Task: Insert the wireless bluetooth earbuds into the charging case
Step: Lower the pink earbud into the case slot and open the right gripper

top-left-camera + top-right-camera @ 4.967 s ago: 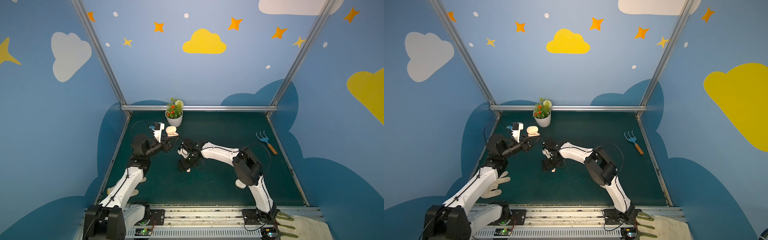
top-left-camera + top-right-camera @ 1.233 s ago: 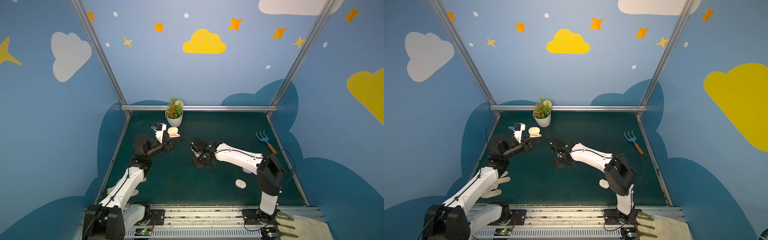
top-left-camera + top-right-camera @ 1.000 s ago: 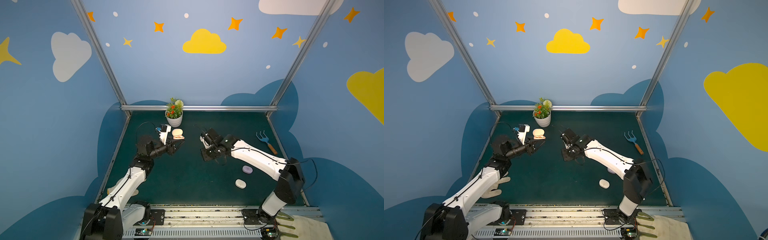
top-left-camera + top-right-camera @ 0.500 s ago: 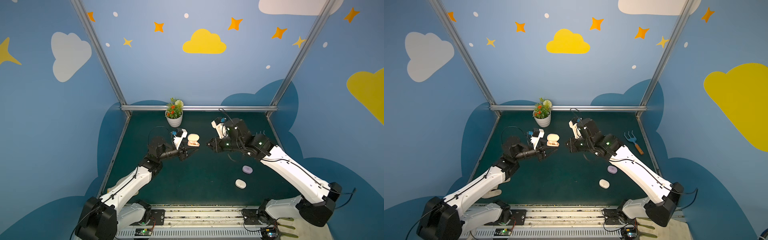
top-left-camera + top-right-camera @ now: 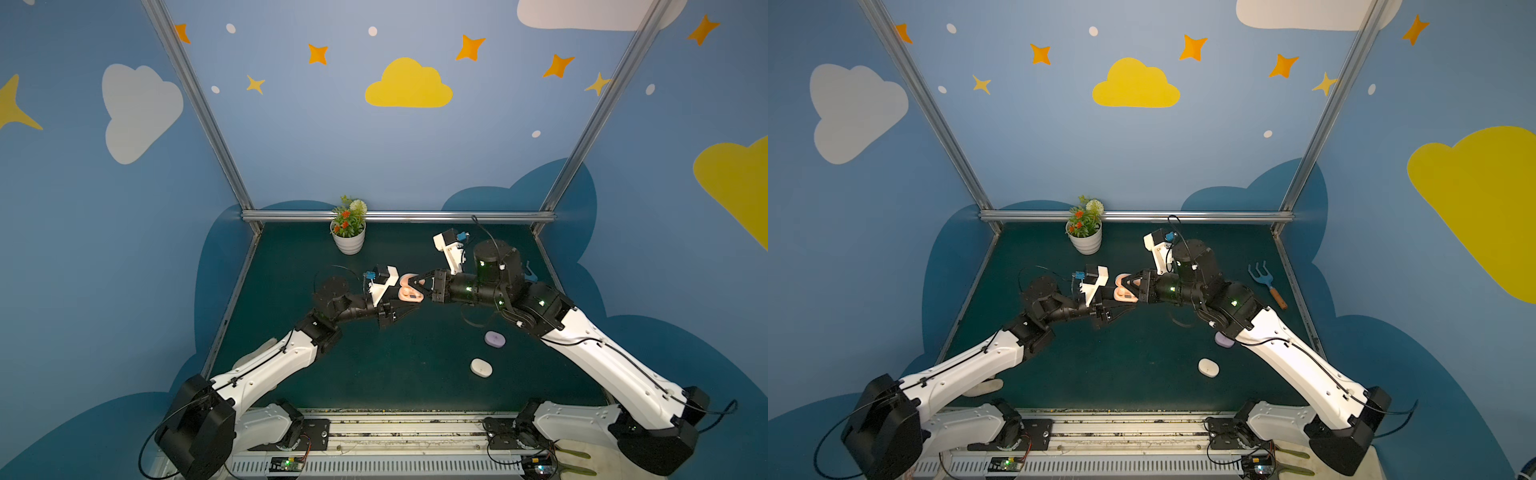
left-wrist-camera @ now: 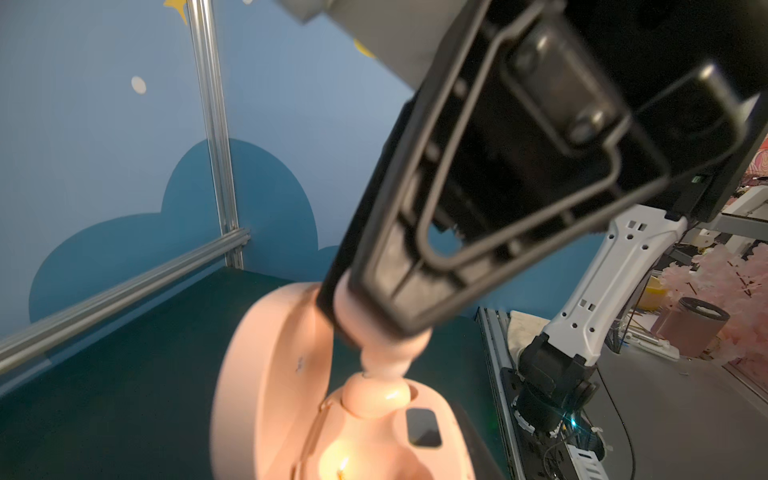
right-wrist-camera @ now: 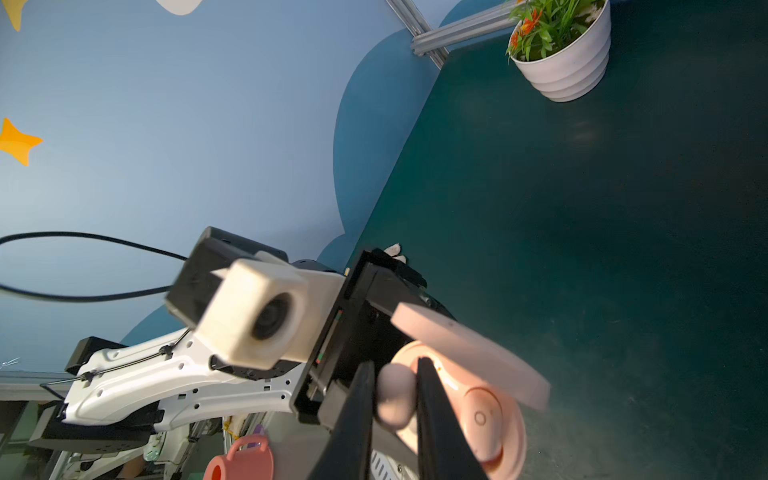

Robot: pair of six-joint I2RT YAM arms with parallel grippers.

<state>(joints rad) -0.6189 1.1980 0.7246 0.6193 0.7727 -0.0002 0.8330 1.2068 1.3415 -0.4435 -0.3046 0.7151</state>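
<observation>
Right wrist: earbud (image 7: 395,395) clamped in right gripper (image 7: 395,366), over open case (image 7: 482,419).

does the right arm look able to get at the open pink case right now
Probably yes: the left gripper holds the pink case up, lid open, and the right gripper, shut on an earbud, is right at its open face, nothing between.

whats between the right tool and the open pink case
A pale pink earbud, pinched in the right tool and poised at the open pink case. Both wrist views show it.
</observation>
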